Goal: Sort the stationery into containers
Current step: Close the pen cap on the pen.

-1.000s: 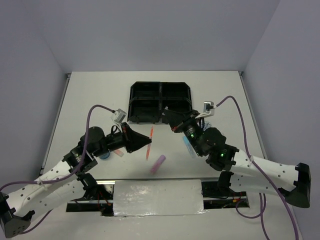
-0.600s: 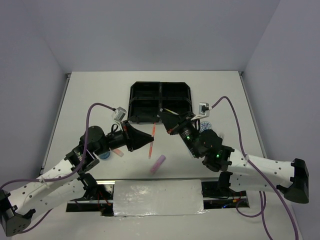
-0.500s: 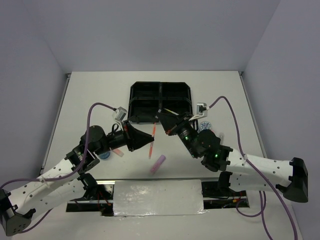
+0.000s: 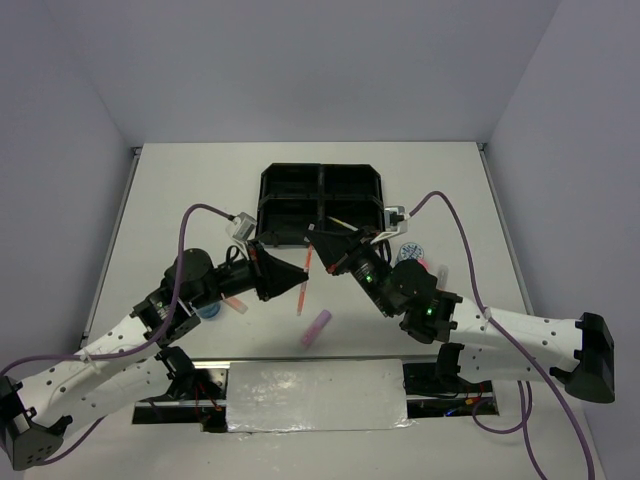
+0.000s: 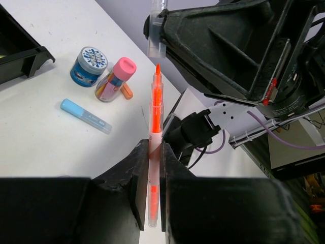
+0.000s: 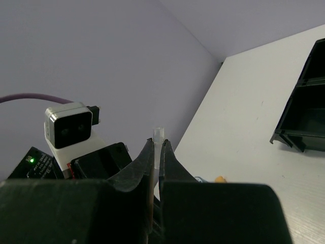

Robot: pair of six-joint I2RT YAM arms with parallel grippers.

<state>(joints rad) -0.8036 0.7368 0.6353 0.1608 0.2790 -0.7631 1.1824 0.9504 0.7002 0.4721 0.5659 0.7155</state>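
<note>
My left gripper (image 4: 300, 285) is shut on a thin orange pen (image 4: 307, 260), held above the table in front of the black four-compartment tray (image 4: 290, 205). In the left wrist view the gripper (image 5: 155, 147) clamps the pen (image 5: 155, 107) upright with its bare tip pointing at the right gripper. My right gripper (image 4: 315, 233) is shut on a small clear cap (image 6: 159, 133). The cap also shows in the left wrist view (image 5: 156, 30), just beyond the pen tip and slightly to its left. In the right wrist view the jaws (image 6: 157, 145) pinch the cap.
A purple marker (image 4: 317, 326) lies near the front edge. On the right side lie a small blue tub, a pink-capped bottle (image 5: 116, 79), a light blue marker (image 5: 85, 116) and an orange marker (image 5: 127, 91). A blue roll (image 4: 208, 310) sits under the left arm.
My right gripper has moved left and forward with the clear cap, closing in on the tip of the orange pen. The left gripper has shifted only slightly with the pen.
</note>
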